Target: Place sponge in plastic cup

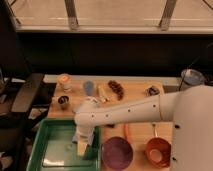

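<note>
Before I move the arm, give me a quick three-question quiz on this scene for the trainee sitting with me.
1. True or false: the gripper is down in the green tray, away from the plastic cup.
2. Which bowl sits right beside the tray: the purple bowl or the orange bowl?
3. Which of these stands closest to the plastic cup? A. the orange-and-white cup B. the purple bowl C. the orange bowl

Key: 1 true; 2 the purple bowl; 3 A.
</note>
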`<action>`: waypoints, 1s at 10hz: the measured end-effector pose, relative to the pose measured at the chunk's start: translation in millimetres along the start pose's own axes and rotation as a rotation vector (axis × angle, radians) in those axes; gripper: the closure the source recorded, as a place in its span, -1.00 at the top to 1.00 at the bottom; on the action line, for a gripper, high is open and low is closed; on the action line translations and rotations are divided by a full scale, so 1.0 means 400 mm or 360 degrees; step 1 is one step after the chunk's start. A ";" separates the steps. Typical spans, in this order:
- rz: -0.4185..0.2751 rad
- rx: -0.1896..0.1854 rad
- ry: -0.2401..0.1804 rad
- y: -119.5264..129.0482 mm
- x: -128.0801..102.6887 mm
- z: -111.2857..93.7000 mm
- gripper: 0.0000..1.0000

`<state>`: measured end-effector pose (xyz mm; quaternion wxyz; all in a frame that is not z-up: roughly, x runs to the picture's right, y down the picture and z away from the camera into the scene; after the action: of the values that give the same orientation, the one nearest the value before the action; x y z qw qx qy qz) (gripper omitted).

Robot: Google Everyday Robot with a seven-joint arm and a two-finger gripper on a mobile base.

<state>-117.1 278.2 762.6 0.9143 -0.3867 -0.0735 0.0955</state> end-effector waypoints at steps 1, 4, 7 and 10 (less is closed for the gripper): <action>0.0016 -0.0007 -0.0008 -0.003 0.003 0.008 0.60; -0.0005 0.0029 -0.0021 -0.007 0.003 0.009 0.18; -0.0002 0.0159 0.0015 -0.016 -0.006 -0.080 -0.43; 0.0034 0.0276 0.0020 -0.041 0.003 -0.206 -0.97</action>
<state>-96.7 210.0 717.7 0.9437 -0.3074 -0.0549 0.1089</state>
